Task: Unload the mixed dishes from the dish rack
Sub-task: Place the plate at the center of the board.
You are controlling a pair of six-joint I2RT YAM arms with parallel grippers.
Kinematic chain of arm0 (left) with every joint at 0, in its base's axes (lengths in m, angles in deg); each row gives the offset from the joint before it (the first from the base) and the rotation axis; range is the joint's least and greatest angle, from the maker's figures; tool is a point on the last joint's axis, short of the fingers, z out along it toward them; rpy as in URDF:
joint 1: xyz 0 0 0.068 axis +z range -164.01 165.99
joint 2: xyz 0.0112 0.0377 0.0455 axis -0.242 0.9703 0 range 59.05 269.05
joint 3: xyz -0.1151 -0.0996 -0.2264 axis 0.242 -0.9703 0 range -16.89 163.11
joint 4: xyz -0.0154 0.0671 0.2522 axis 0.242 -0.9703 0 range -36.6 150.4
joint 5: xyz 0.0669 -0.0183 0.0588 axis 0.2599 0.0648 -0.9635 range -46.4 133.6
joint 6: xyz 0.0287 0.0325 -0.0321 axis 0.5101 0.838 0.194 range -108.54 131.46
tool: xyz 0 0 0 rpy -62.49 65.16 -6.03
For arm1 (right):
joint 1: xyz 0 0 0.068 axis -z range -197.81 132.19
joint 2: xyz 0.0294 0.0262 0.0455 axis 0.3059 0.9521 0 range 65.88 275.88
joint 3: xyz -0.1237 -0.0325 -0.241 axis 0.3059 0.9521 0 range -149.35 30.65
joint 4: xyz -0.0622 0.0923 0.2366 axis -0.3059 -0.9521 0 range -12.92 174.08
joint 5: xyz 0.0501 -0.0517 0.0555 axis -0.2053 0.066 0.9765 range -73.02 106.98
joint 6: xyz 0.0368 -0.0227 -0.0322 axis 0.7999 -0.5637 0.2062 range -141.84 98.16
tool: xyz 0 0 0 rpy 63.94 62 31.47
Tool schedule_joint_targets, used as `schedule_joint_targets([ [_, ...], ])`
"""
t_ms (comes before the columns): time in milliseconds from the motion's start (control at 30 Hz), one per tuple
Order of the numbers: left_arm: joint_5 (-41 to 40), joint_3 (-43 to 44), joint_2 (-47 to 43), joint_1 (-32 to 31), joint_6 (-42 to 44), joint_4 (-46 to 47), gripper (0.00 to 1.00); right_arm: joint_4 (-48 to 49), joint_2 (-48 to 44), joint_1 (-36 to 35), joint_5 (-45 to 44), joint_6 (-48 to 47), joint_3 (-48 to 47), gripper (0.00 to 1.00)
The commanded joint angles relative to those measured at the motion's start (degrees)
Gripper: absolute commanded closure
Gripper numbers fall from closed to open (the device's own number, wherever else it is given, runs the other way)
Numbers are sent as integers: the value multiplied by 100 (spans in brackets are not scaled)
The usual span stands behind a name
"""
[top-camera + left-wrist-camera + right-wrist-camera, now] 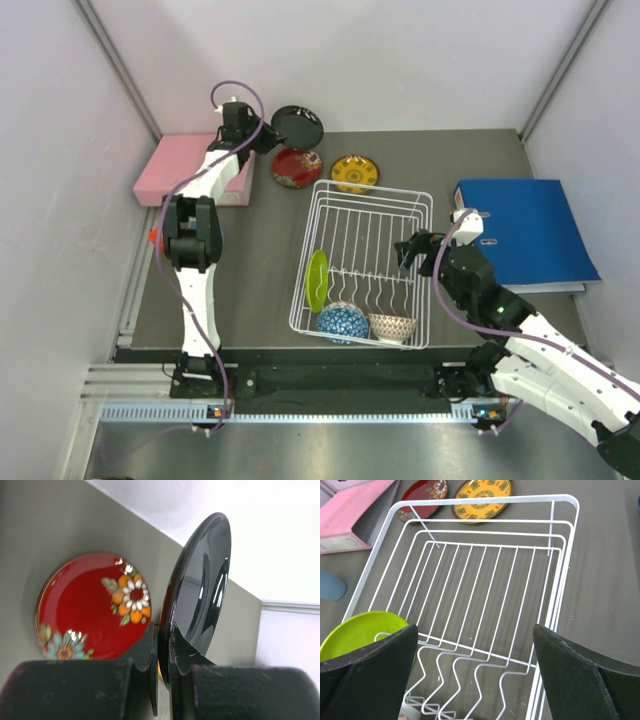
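At the far back of the table my left gripper (258, 133) (164, 647) is shut on the rim of a glossy black plate (297, 127) (200, 585), held on edge above the table. A dark red flowered plate (297, 167) (90, 607) and a yellow patterned plate (354, 173) (482, 492) lie flat behind the white wire dish rack (425, 262) (485, 500). In the rack stand a lime green plate (317, 280) (362, 630), a blue patterned bowl (342, 322) and a beige patterned bowl (392, 326). My right gripper (412, 250) (475, 630) hangs open over the rack's right side, holding nothing.
A pink binder (195, 168) (355, 512) lies at the back left and a blue binder (527, 232) at the right. A pale blue cup (330, 585) shows left of the rack in the right wrist view. A small red object (154, 237) sits by the left arm.
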Motion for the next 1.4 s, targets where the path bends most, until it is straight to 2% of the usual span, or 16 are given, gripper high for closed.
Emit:
schedule_joint_targets([
  [0,581,607,354,118,-156,269,100,383,-16,76,2,106,-53,3],
  [333,485,-262,407,118,-191,383,100,357,169,94,81,27,-158,3],
  [967,256,-395,697,224,-288,-143,100,225,29,85,28,107,-61,3],
  [1067,326,-360,768,259,-323,-223,91,208,20,94,28,115,-53,3],
  [1167,388,-325,803,277,-305,-258,76,207,11,94,37,115,-35,3],
  [1200,423,-316,803,277,-305,-267,65,207,2,94,37,115,-26,3],
  [1267,484,-272,812,277,-314,-276,53,207,11,94,37,124,-17,3],
  [1300,502,-237,812,277,-323,-337,39,207,20,94,37,133,-9,3],
  [1367,590,-89,803,277,-340,-425,31,216,20,94,55,142,-9,3],
])
